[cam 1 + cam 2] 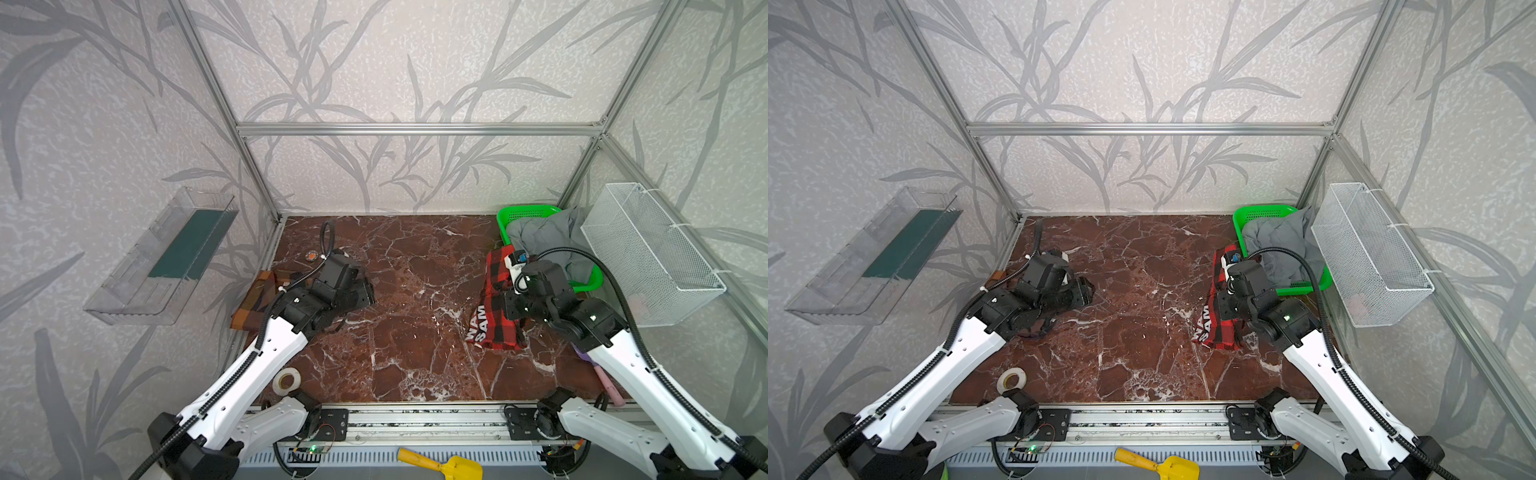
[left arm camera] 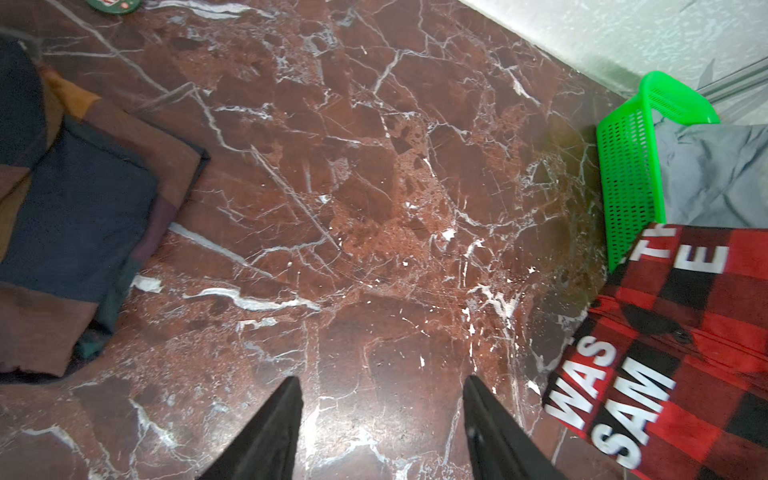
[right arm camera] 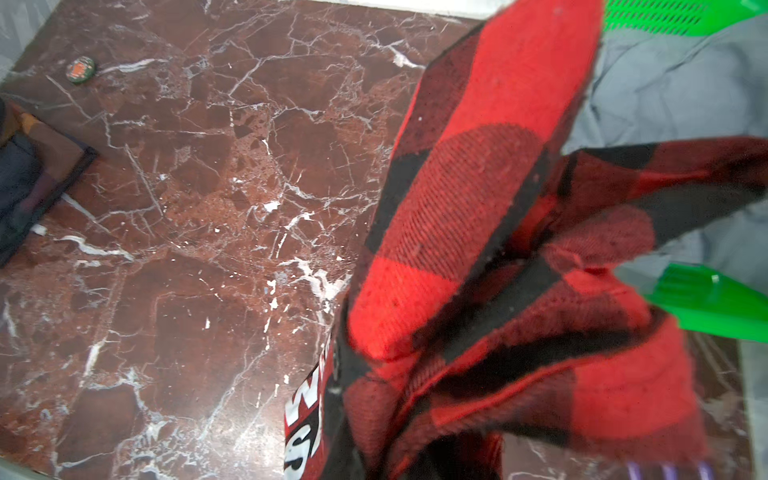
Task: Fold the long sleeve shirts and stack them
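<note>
The brown, orange and navy plaid shirt (image 1: pixel 253 299) lies folded at the table's left edge, partly under my left arm; the left wrist view shows the plaid shirt (image 2: pixel 83 208) flat on the marble. Beside it my left gripper (image 2: pixel 382 399) hovers over bare marble, open and empty, and a top view shows this gripper (image 1: pixel 365 293) right of that shirt. The red-and-black check shirt (image 1: pixel 496 328) with white letters is bunched at the right, in front of the basket. My right gripper (image 1: pixel 505 311) is shut on it. The gathered red-and-black cloth (image 3: pixel 478 208) hides its fingers in the right wrist view.
A green basket (image 1: pixel 523 214) holding grey cloth stands at the back right, with a white wire basket (image 1: pixel 648 249) on the right wall. A tape roll (image 1: pixel 286 380) lies front left and a small round cap (image 1: pixel 311 255) back left. A clear shelf (image 1: pixel 166 257) hangs on the left wall.
</note>
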